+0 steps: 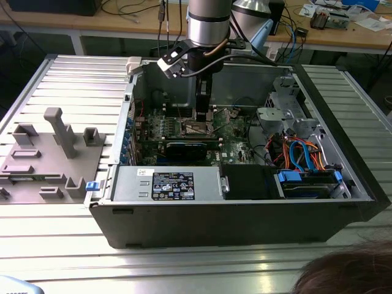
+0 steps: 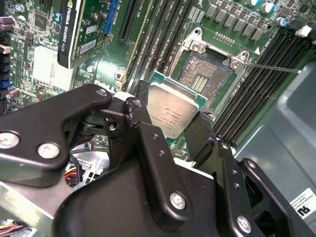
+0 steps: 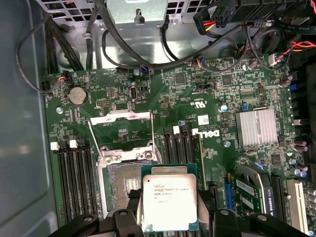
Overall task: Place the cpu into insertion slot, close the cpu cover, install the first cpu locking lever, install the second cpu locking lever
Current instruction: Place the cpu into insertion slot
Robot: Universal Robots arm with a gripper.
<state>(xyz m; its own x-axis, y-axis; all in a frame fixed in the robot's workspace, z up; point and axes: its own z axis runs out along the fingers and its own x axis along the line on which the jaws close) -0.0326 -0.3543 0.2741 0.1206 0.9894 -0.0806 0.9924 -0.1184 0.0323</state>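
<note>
The cpu (image 2: pixel 175 111) is a flat square chip with a dull silver metal top, dark print on that top and a narrow green edge around it. It is clamped by two opposite edges between the black fingers (image 2: pixel 142 101) of the gripper (image 2: pixel 172 116), so the jaws stand about half open, held apart by the chip. The cpu hangs above the green circuit board, just beside the insertion slot (image 3: pixel 126 180) and overlapping one edge of it in the first wrist view; it is not seated.

The insertion slot is a dark square socket with a silvery metal rim, and its contact field is exposed. The cpu cover (image 3: pixel 121 134), a thin silver metal frame with a square window, is swung up off the socket. A thin steel locking lever (image 2: pixel 269 67) runs from one socket corner out across the long black memory slots (image 2: pixel 153 34). Memory slots flank the socket on two sides. A black graphics card (image 2: pixel 74 29) lies beyond one bank, and the grey case wall (image 2: pixel 286 138) lies beyond the other.

In the exterior view the silver and black arm (image 1: pixel 208 24) drops vertically into the open dark grey computer case (image 1: pixel 245 214), which lies on a ribbed aluminium table (image 1: pixel 73 73).
</note>
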